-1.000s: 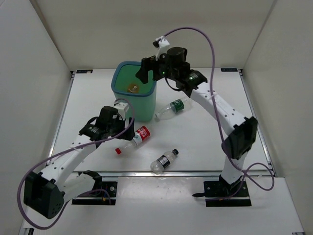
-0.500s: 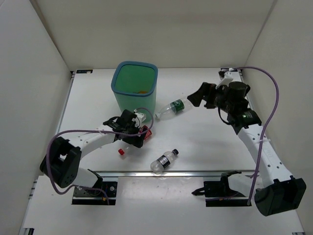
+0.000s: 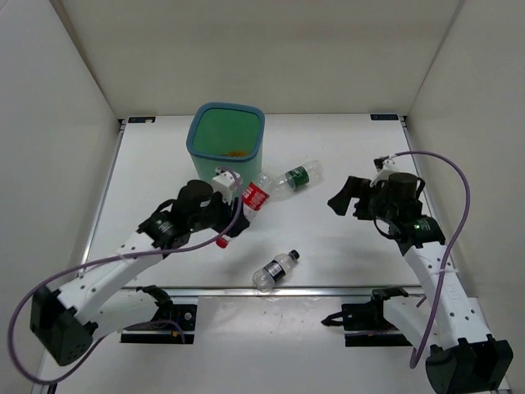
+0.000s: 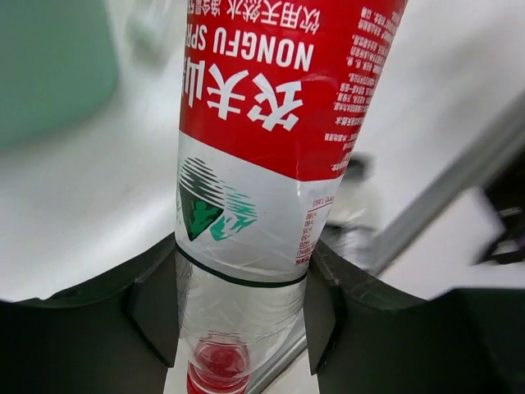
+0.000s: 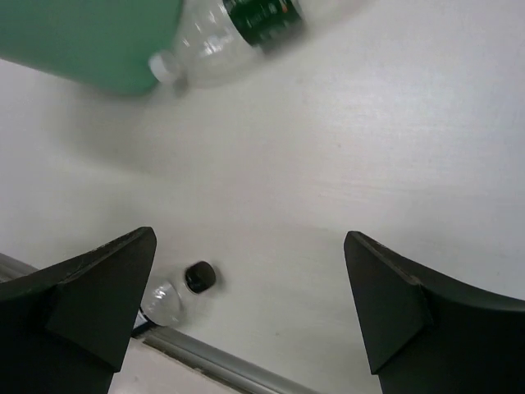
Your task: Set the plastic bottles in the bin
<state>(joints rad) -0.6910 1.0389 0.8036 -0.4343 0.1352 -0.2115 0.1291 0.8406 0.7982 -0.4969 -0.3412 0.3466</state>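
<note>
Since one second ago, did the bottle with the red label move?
Yes. In the top view the red-label bottle has moved up and right, toward the bin, and now sits between the left gripper's jaws.

Overhead camera looks down from the near edge on the whole table (image 3: pixel 344 246). Left wrist camera hugs a red-labelled bottle (image 4: pixel 271 123). Right wrist camera faces the table from farther off, sharing the green-labelled bottle (image 5: pixel 246 25) with overhead.

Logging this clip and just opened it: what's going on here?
The left fingers are shut on the red-labelled bottle, holding it beside the bin. The right fingers are open and empty above the table. The green-labelled bottle lies by the bin, the black-labelled bottle near the front edge; neither is binned yet.
</note>
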